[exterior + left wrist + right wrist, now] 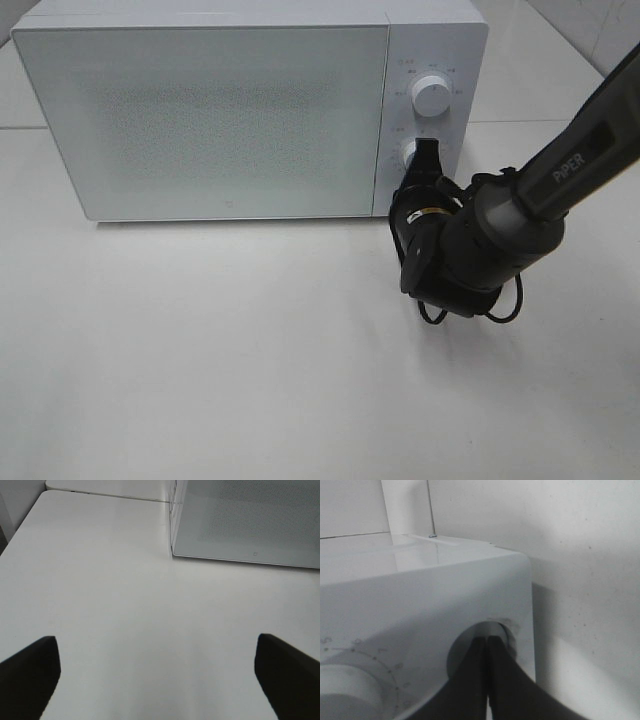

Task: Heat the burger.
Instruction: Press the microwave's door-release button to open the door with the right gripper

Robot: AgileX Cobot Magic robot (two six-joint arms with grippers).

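1. Burger: seen in no view. The microwave (pixel 200 110) is closed and its dotted front is opaque. I judge the burger to be inside, unconfirmed.
2. Right claw (pixel 427 160): fingers pinched fully together, holding nothing. The tips are at the lower knob (pixel 407 150), which sits at 6 o'clock from the upper knob (pixel 431 93), both on the microwave's 3 o'clock side. The arm comes in from 2 o'clock.
3. Left claw (pixel 157 667): spread wide and empty over the bare surface (pixel 200 350), with the microwave's front corner at about 1 o'clock from it.
4. Step in hand, judged: pressing the lower knob to open the door. Closed tips can only push, so push the knob straight in until the door springs open.
5. Views:
   - Right wrist best shows the tips meeting at the knob; shadow there makes actual contact hard to confirm.
   - High view alone shows both knobs and the whole front.
   - Left wrist alone shows the left claw.
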